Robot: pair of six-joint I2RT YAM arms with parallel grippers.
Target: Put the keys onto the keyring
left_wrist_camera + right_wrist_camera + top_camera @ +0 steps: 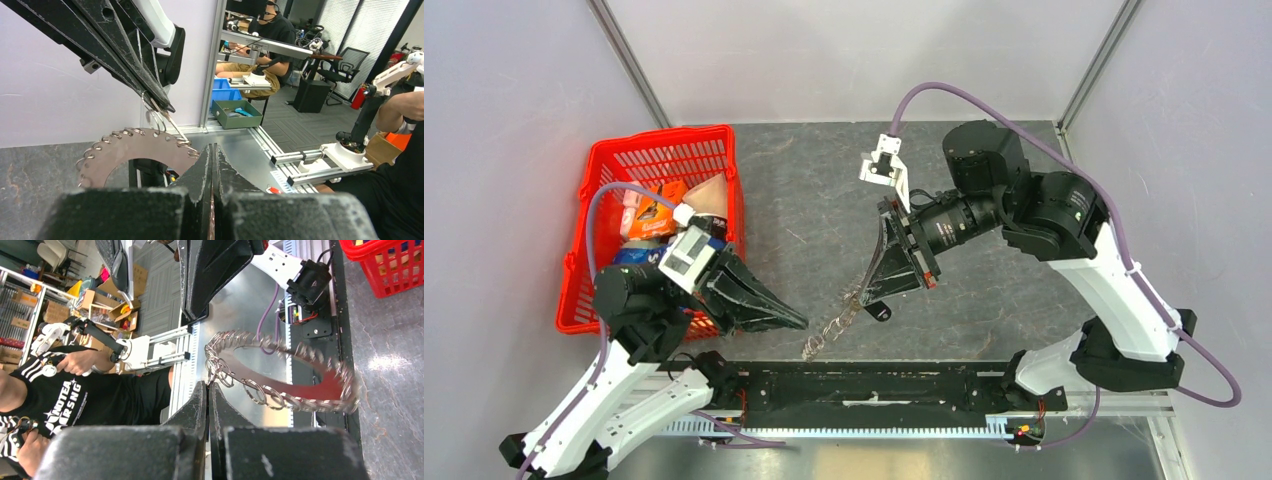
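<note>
My right gripper (867, 290) is closed on the rim of the keyring (832, 328). The keyring hangs from its tips and slants down-left toward my left gripper (799, 322). That one is shut on nothing and points right, its tips just beside the ring's edge, so I judge it the free arm for the next move. The top view shows a small black oblong, likely part of the gripper (877, 311), just beside my right tips. Both wrist views show the pinch itself.

Pale walls (514, 80) enclose a dark, stone-patterned table (804, 180). Beyond lies an office with a grey floor (300, 125), a black chair (340, 65) and window blinds (345, 25).
</note>
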